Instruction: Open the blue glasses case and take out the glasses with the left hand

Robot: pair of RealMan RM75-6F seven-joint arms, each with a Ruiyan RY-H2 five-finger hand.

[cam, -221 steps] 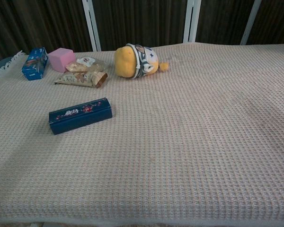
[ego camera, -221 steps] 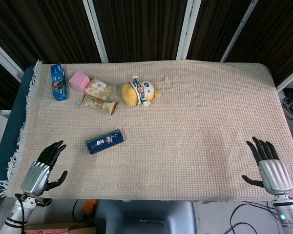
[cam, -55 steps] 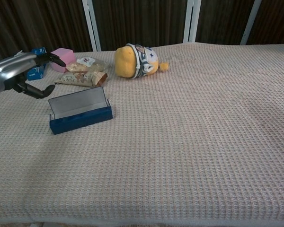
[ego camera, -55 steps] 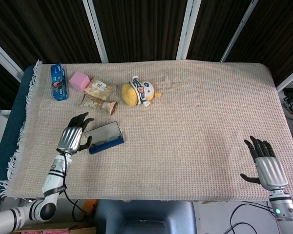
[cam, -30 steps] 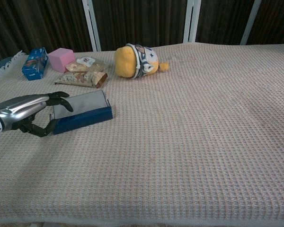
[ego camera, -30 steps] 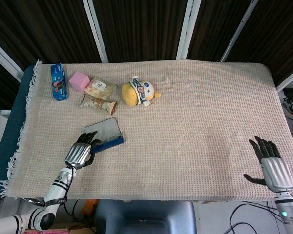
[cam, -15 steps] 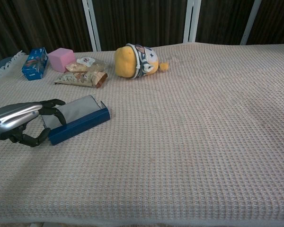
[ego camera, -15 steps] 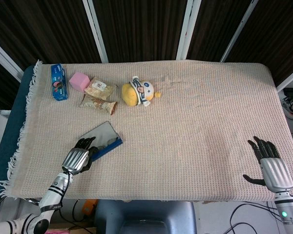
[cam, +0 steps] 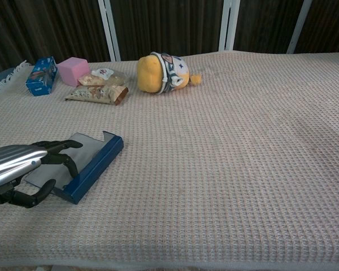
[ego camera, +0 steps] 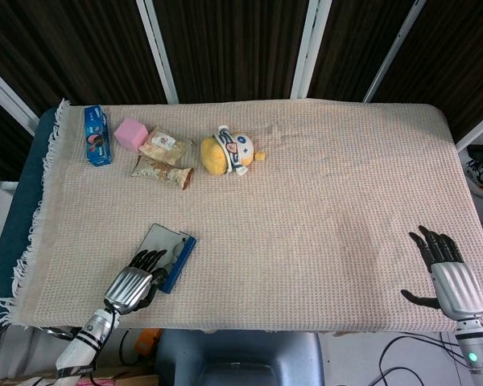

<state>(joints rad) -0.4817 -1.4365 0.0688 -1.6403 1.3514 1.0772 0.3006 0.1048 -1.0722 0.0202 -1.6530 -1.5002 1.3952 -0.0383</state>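
Note:
The blue glasses case (ego camera: 177,261) (cam: 93,164) lies open near the table's front left edge, its grey lid (cam: 59,161) laid back flat. My left hand (ego camera: 133,285) (cam: 20,166) reaches over the case's near end, fingers (cam: 62,148) curled onto the lid and inner side, thumb in front of that end. The fingers hide the inside of the case, so no glasses show. My right hand (ego camera: 447,277) hovers over the front right edge with fingers spread, holding nothing; the chest view does not show it.
At the back left stand a blue box (ego camera: 97,135) (cam: 40,75), a pink cube (ego camera: 131,133) (cam: 72,70) and two snack packets (ego camera: 163,161) (cam: 99,90). A yellow plush toy (ego camera: 227,151) (cam: 161,72) lies behind the middle. The woven cloth (ego camera: 322,217) covers the table.
The case's lid was lifted open earlier. Over the last second my left hand has pulled back toward the front edge, dragging the open case with it and swinging it round.

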